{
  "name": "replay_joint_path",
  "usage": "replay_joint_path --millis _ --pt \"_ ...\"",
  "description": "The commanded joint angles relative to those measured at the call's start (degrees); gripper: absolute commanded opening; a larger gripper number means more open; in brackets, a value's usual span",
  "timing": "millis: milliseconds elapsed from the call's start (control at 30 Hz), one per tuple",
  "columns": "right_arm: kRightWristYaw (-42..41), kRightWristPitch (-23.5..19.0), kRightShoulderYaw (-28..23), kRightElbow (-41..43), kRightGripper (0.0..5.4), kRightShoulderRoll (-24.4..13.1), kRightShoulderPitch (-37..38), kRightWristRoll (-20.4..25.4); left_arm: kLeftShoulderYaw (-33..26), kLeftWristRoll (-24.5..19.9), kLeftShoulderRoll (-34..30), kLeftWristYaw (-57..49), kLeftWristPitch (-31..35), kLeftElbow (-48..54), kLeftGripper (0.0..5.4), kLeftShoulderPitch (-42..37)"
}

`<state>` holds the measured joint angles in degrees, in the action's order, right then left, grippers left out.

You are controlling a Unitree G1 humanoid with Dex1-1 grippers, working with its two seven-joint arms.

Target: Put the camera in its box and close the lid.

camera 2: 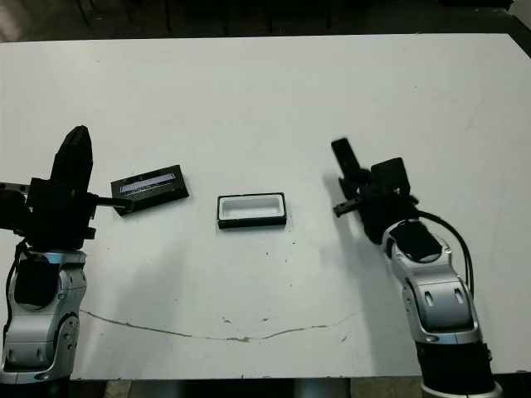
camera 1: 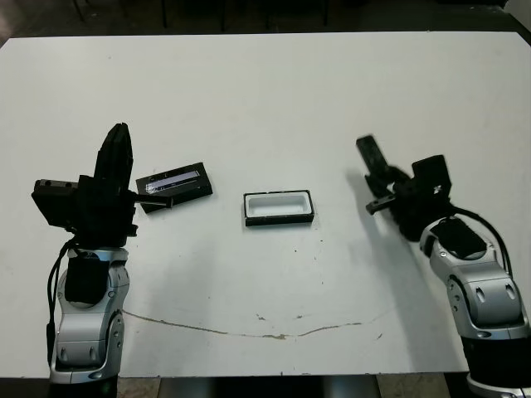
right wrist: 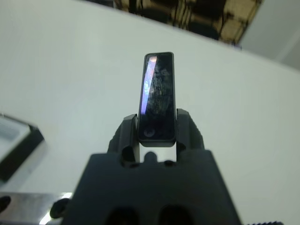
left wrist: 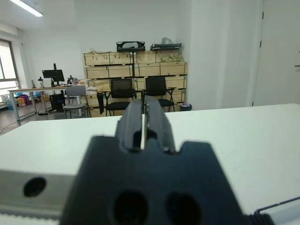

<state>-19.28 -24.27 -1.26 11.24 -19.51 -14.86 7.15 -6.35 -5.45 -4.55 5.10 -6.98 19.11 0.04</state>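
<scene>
Slim black bar-shaped camera (right wrist: 157,96) pinched by its lower end between the black fingers of the right gripper (right wrist: 157,133), above the right part of the white table (camera 1: 274,91); long axis in line with the fingers, free end tilted up and toward the far edge, purplish screen facing the wrist. Shallow black white-lined box (camera 1: 279,207) near table centre, empty, long axis parallel to the near edge. Black silver-striped lid (camera 1: 174,186) left of box, apart. Left gripper (left wrist: 143,124) raised, fingers pressed together. Shelving and chairs beyond the far edge.

The camera's (right wrist: 157,96) lower end is hidden between the right hand's (right wrist: 157,133) fingers; box (right wrist: 16,145) cut off.
</scene>
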Motion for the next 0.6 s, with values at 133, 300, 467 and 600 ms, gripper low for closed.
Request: replay_joint_path --millis 133,300,467,600 --pt "-14.08 7.78 -1.04 -8.71 0.60 -6.62 -9.31 4.05 0.03 1.11 -0.59 -0.27 0.23 -1.33 0.00 0.50" --pt "-29.71 8.49 1.53 -20.94 0.60 -10.16 -21.14 7.16 0.12 1.27 -0.31 -0.40 0.82 -0.52 0.00 0.79" --pt "-43.32 13.90 7.34 -31.51 0.59 -12.35 -31.30 4.19 0.29 1.73 -0.42 -0.61 0.77 -0.06 0.00 1.19" --pt "-49.92 14.57 11.49 -35.85 0.59 -12.51 -36.41 1.62 0.55 1.63 -0.17 -0.80 1.25 0.61 0.00 1.60"
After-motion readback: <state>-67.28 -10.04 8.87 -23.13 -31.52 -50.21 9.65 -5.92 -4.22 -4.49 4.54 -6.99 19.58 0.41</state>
